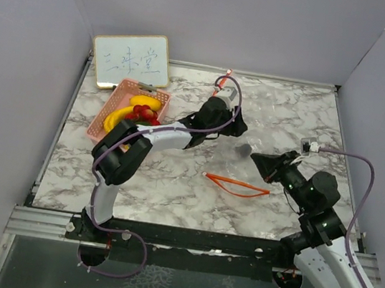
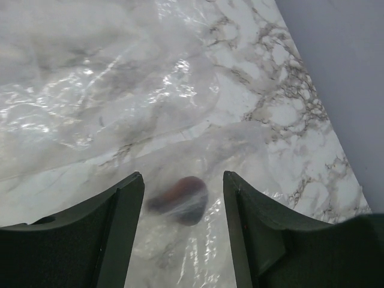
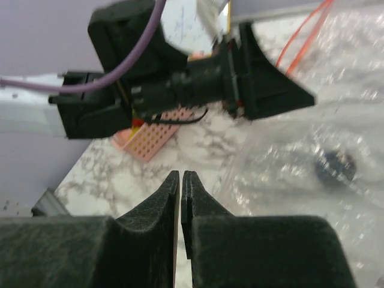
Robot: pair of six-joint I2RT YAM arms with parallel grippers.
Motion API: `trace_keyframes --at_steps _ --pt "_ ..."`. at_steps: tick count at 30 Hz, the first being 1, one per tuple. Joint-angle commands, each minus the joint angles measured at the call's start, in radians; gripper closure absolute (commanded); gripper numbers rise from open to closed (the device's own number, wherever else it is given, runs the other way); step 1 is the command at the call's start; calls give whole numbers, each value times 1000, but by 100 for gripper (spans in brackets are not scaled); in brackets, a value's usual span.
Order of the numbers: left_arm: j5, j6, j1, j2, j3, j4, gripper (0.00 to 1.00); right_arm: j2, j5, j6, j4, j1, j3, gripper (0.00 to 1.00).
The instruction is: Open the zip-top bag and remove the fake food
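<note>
The zip-top bag [image 1: 281,132] is found lying flat and crumpled on the tabletop [image 1: 172,184], between the two arms. Its orange zip strip [image 1: 238,186] is turned toward the near edge.

One dark purple piece [image 2: 180,200] is observed inside the clear film. The banana [image 1: 146,101] and red berry cluster [image 1: 143,113] are lodged in the pink basket [image 1: 101,127] at the far left, well apart from the bag.

The left end effector [image 2: 183,186] is held over the bag with its fingers apart, and the dark piece is framed between them. This placement is judged to be preparation for taking the piece through or out of the film.

The right end effector [image 3: 181,180] is raised well above the table, to the right of the dark piece, with its fingers brought together. No film is pinched between them. The posture is judged not to restrain the bag.

The task is assessed as mostly done, with one piece not yet removed.
</note>
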Motion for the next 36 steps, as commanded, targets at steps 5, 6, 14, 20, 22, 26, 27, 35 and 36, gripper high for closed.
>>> trace_keyframes --at_steps 5,6,14,20,22,26,27,35,36 --pt "111 -61 -32 233 165 -21 47 -72 -358 251 -4 2 -212 93" --pt "110 -69 -32 249 164 -11 48 -81 -358 263 -1 2 -236 93" --pt "31 -46 -13 252 95 -35 48 -67 -314 262 -56 2 -301 93" --pt "-6 -57 21 183 -35 -14 48 17 -302 256 -6 1 -331 93" --pt "-25 -56 26 152 -73 -14 48 41 -292 249 11 1 -332 93" --pt "-37 -66 32 95 -146 -3 48 82 -181 217 0 2 -314 93" --pt "-36 -69 32 85 -161 -1 48 93 -156 202 1 2 -306 93" --pt "-5 -81 31 28 -235 22 48 266 -83 178 125 2 -262 95" --pt "-1 -87 29 22 -248 29 48 290 -84 183 178 1 -264 95"
